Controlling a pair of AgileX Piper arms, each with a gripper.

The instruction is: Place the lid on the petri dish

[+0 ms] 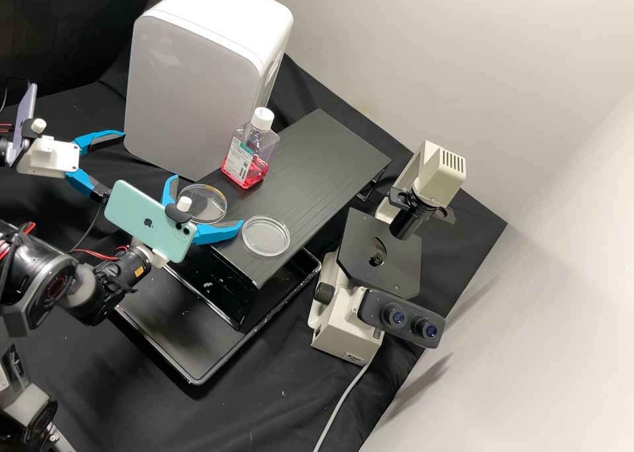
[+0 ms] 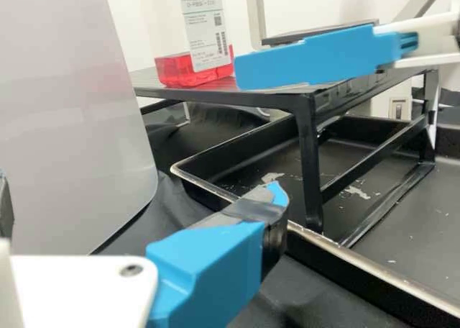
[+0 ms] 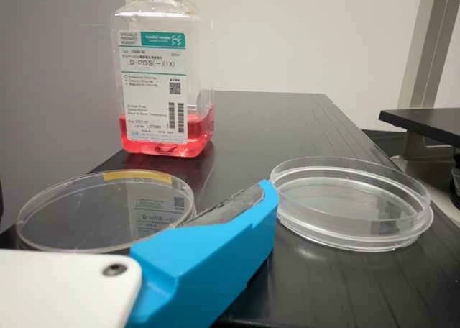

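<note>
The right pincer [image 1: 207, 203], spread, straddles the lid [image 1: 198, 197] lying flat on the platform [image 1: 330, 154], and the petri dish [image 1: 265, 234] sits just outside one of its fingers, a short sideways carry by my judgement, while the spread left pincer [image 1: 113, 162] hangs well apart on the opposite side.

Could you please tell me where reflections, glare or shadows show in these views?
Right wrist view: the lid mirrors the label of the bottle, and the rim of the petri dish catches pale highlights. High view: the microscope throws soft shadows onto the white surface beside it. Left wrist view: the rim of the tray glints brightly.
</note>
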